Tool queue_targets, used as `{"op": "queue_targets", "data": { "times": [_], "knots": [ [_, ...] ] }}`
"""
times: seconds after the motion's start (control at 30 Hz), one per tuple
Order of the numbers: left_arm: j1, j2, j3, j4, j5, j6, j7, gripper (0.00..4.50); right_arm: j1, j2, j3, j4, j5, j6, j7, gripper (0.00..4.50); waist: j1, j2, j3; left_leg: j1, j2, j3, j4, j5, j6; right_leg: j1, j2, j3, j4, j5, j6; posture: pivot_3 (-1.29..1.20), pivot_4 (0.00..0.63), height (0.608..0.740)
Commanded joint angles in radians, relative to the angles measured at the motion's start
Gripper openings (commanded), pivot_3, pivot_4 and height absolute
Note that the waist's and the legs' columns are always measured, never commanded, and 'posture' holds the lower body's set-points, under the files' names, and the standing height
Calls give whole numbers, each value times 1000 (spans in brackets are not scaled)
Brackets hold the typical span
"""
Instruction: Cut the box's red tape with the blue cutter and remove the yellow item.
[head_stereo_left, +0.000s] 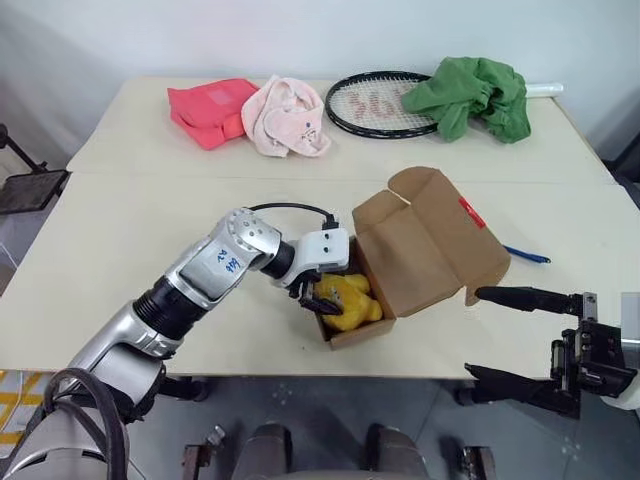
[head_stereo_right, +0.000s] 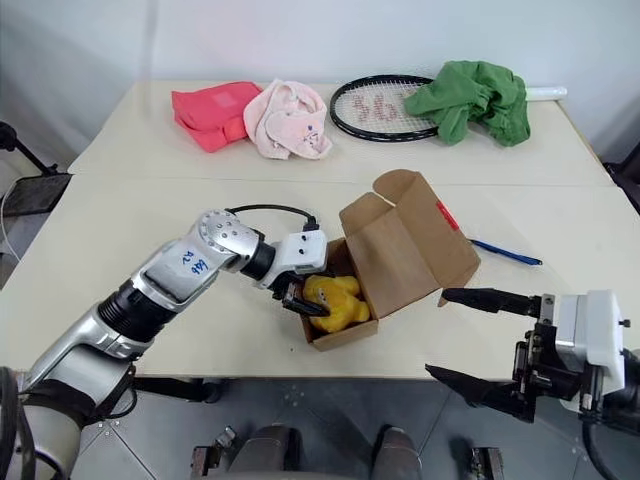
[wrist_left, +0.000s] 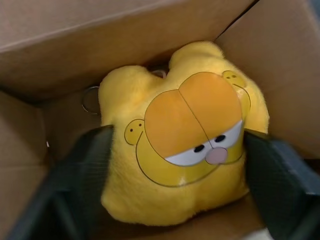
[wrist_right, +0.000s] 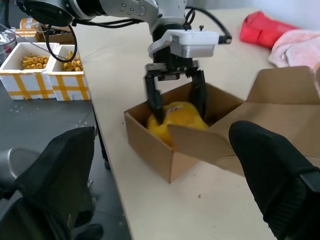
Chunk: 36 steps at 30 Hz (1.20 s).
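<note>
I see the left gripper (wrist_right: 176, 100) inside the open box (head_stereo_left: 420, 250), fingers flanking the yellow item (wrist_left: 185, 135), possibly touching; right gripper (head_stereo_left: 490, 335) gapes wide.

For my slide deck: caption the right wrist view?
Left gripper straddles the yellow item inside the opened box.

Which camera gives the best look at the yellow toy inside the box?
The left wrist view: the yellow toy faces the camera, its cartoon face plain, a black finger at each side. In the right wrist view it is partly hidden by the box wall. Both eye views show it small, beside the left gripper.
</note>
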Motion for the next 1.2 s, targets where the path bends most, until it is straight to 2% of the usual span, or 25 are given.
{"op": "queue_targets", "data": {
  "times": [0.03, 0.17, 0.33, 0.53, 0.67, 0.73, 0.8, 0.9, 0.97, 1.03, 1.2],
  "knots": [
    [-4, -18, 13, 28, 48, -29, -3, 2439, 34, 12, -66, 20, -36, -37, 31, 4500, 2, 0, 0, 0, 0, 0, 0, 0, 0, 0, 0, 0, 0, 0, 0, 0, 150, 740],
    [-6, -24, 38, 36, 54, -77, -25, 1310, 18, 26, -62, 48, -62, -65, 20, 4500, 1, 0, 0, 0, 0, 0, 0, 0, 0, 0, 0, 0, 0, 0, 0, 0, 150, 740],
    [-34, -61, 126, 73, 8, -121, -46, 19, -20, 44, -31, 54, -65, -71, -17, 4500, -1, 0, 0, 0, 0, 0, 0, 0, 0, 0, 0, 0, 1, 0, 0, 0, 150, 740],
    [-34, -69, 280, 114, -88, -216, -129, 5, -71, 72, 17, 62, -56, -71, -53, 4500, -1, 0, 0, -1, 0, 0, 0, 0, 0, -1, 0, 0, 1, 0, 0, 0, 150, 740],
    [6, -104, 508, 187, -226, -317, -96, 5, -136, 94, 55, 72, -23, -56, -100, 4500, -3, 0, 0, 0, 0, 0, 1, 0, 0, -1, 0, 0, 1, 0, 0, 0, 150, 740],
    [43, -99, 620, 199, -310, -285, -83, 5, -163, 101, 86, 75, -19, -56, -105, 4500, -12, 0, 0, 0, 0, 0, 0, 0, 0, -1, 0, 0, 1, 0, 0, 0, 150, 740],
    [136, -40, 701, 148, -343, -268, -79, 5, -193, 114, 130, 76, -17, -59, -115, 4500, -31, 0, 0, 0, 0, 0, -1, 0, 0, -1, 0, 0, 1, 0, 0, 0, 150, 740],
    [324, 54, 860, 60, -360, -231, 16, 5, -260, 151, 230, 74, -43, -84, -130, 4500, -49, 0, 0, 4, 0, 0, -4, 0, 0, -1, 0, 0, 3, 0, 0, 0, 150, 740],
    [424, 96, 915, 44, -331, -267, 56, 5, -297, 170, 279, 75, -59, -93, -140, 4500, -53, -1, 0, 7, 0, 0, -5, -1, -1, 0, 0, 0, 5, 0, 0, 0, 150, 740],
    [591, 141, 1001, 54, -283, -329, 90, 5, -361, 191, 365, 78, -87, -96, -145, 4500, -54, -1, 0, 7, 1, 0, -5, -1, -1, 0, -1, -1, 5, 0, 0, 0, 150, 740],
    [850, 156, 1098, 25, -252, -397, 157, 5, -471, 217, 482, 107, -120, -108, -120, 4500, -40, -1, 0, 9, 1, 1, -5, -3, -2, 1, -1, -1, 5, 0, 0, 0, 150, 740]
  ]
}}
